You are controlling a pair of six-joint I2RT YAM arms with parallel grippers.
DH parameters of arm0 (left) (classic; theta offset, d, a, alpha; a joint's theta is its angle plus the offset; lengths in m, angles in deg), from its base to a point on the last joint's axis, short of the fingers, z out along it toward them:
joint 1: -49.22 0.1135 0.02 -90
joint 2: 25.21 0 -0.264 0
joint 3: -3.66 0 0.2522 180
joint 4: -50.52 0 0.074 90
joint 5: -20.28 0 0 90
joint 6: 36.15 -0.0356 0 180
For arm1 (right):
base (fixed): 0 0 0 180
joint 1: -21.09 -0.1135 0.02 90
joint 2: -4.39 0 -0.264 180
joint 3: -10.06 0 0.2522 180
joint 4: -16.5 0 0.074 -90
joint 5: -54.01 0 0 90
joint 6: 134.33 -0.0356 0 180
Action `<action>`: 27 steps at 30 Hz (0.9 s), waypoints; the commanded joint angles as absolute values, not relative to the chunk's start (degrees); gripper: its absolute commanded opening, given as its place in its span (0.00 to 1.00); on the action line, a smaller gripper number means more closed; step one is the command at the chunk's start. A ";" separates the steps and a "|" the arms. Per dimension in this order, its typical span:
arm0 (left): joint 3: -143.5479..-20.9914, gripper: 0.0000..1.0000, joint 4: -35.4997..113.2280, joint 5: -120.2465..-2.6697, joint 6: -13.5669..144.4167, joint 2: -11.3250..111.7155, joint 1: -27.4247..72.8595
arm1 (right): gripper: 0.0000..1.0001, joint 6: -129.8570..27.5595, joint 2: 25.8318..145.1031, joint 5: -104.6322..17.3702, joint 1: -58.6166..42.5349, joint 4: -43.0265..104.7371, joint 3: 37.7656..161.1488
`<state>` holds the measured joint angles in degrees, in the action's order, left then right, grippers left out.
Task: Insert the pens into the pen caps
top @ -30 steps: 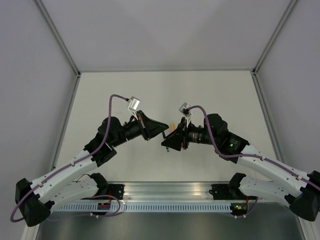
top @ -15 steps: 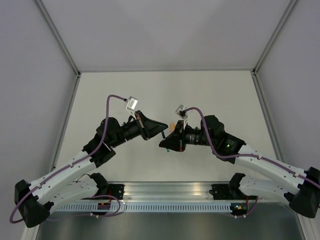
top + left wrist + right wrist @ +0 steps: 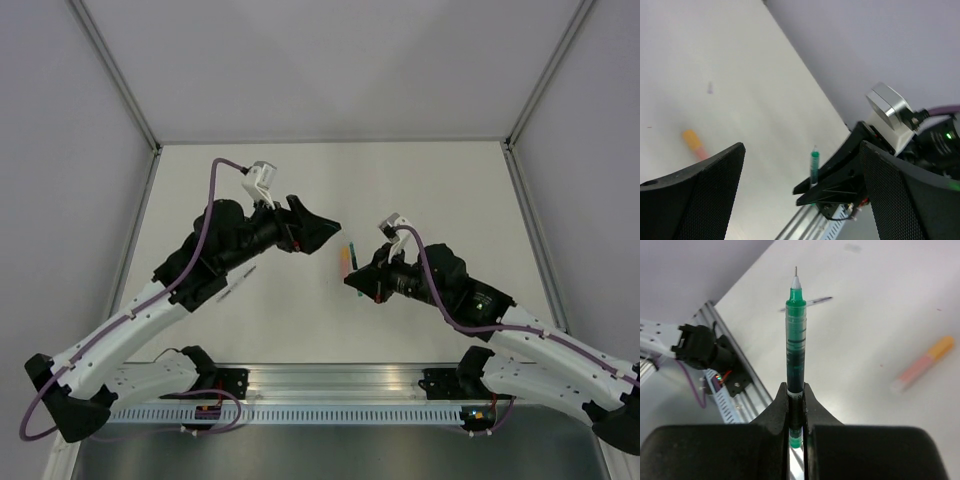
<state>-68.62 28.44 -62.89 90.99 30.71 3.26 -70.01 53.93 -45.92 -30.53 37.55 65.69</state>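
My right gripper (image 3: 795,387) is shut on the dark green pen (image 3: 796,340), which stands out past the fingertips with its bare needle tip showing. From above, the right gripper (image 3: 353,282) is right of centre with the green pen (image 3: 352,249) pointing away from the bases. My left gripper (image 3: 325,232) hangs open and holds nothing, and its wrist view shows that green pen (image 3: 814,167) between its wide-apart fingers (image 3: 695,190). The orange-pink pen (image 3: 922,365) lies on the table under the two grippers. A pale pen (image 3: 238,283) lies beside the left forearm. No loose pen caps are in view.
The aluminium rail (image 3: 330,380) with the arm bases runs along the near edge. Grey walls with metal corner posts (image 3: 115,75) close in the white table (image 3: 330,180) on three sides.
The left gripper opened and drew back to the upper left. The right gripper closed on the green pen and moved a little to the right, so the two grippers now stand apart.
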 commanded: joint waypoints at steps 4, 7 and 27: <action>-75.23 1.00 12.34 -72.36 86.89 35.43 16.23 | 0.00 -66.22 48.60 -30.81 -30.59 43.97 64.78; -76.89 1.00 10.58 -75.42 84.09 39.72 23.54 | 0.00 -66.57 47.46 -30.01 -30.59 43.10 64.52; -80.32 0.87 0.74 -64.70 116.77 66.44 48.25 | 0.00 -68.77 40.34 -39.68 -30.51 39.31 59.68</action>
